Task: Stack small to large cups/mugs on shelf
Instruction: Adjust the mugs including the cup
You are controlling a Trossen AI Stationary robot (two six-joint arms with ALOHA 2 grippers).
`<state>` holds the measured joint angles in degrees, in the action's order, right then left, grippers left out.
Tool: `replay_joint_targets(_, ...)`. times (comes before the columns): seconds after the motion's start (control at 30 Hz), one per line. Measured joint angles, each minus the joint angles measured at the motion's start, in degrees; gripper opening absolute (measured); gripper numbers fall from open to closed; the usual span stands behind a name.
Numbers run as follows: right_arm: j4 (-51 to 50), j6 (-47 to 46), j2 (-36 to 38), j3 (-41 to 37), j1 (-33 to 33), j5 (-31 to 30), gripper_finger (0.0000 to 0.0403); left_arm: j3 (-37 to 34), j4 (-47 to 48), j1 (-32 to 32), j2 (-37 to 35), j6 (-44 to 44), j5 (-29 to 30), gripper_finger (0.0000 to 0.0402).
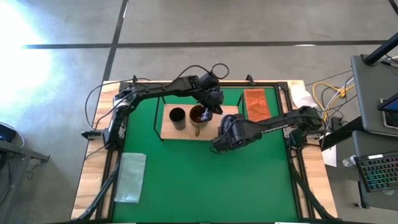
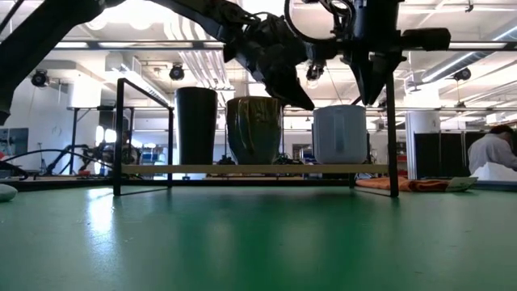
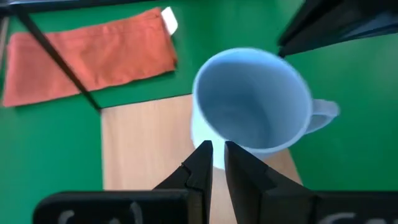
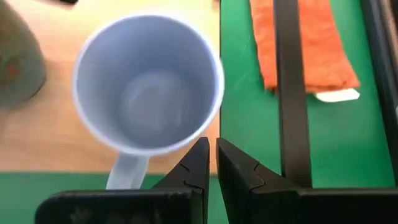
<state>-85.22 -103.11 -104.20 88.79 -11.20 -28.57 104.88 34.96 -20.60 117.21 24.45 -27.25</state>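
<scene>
Three vessels stand upright in a row on the light-wood shelf [image 2: 242,169]: a black cup [image 2: 196,125], a brown glossy mug [image 2: 254,129] and a pale blue mug [image 2: 339,133]. In the high view the black cup [image 1: 178,118] and brown mug [image 1: 198,117] show, while my right arm covers the blue mug. My left gripper [image 3: 219,165] hangs shut just above the blue mug [image 3: 249,99], on the brown mug's side. My right gripper [image 4: 212,163] is shut above the blue mug's rim [image 4: 205,118], on the side away from the brown mug. Neither holds anything.
An orange-brown folded cloth [image 1: 256,104] lies on the green mat right of the shelf. A pale translucent cloth [image 1: 131,177] lies near the front left. The shelf's black wire frame [image 2: 393,121] rises at both ends. A person [image 2: 493,153] sits in the room beyond.
</scene>
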Motion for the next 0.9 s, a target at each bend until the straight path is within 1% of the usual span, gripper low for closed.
replay_joint_targets(0.07, 0.1, 0.1, 0.0, 0.9, -0.3, 1.6, 0.0022, 0.0, 0.0, 0.0, 0.0, 0.2, 1.1, 0.0027)
replay_joint_targets(0.2, 0.7, 0.2, 0.1, 2.9, -1.4, 2.0, 0.0022, 0.0, -0.1, 0.0, 0.0, 0.2, 1.2, 0.0027)
replay_joint_targets(0.5, 2.3, 2.7, -1.5, 2.7, -0.9, 1.6, 0.0022, 0.0, -0.9, 0.0, 0.0, 0.1, 1.2, 0.0027)
replay_joint_targets(0.67, 5.1, 4.1, -2.3, 2.6, -0.5, 3.1, 0.0022, 0.0, -0.9, 0.0, -1.5, 0.1, 1.2, 0.0027)
replay_joint_targets(0.73, 5.0, 4.1, -2.3, 2.6, -0.5, 3.1, 0.0022, 0.0, 0.4, 0.0, -2.6, 0.2, 1.2, 0.0027)
replay_joint_targets(0.9, 4.2, 4.2, -2.4, 2.6, -0.5, 3.1, 0.0022, 0.0, 7.6, 0.0, -6.4, 0.4, 1.0, 0.0027)
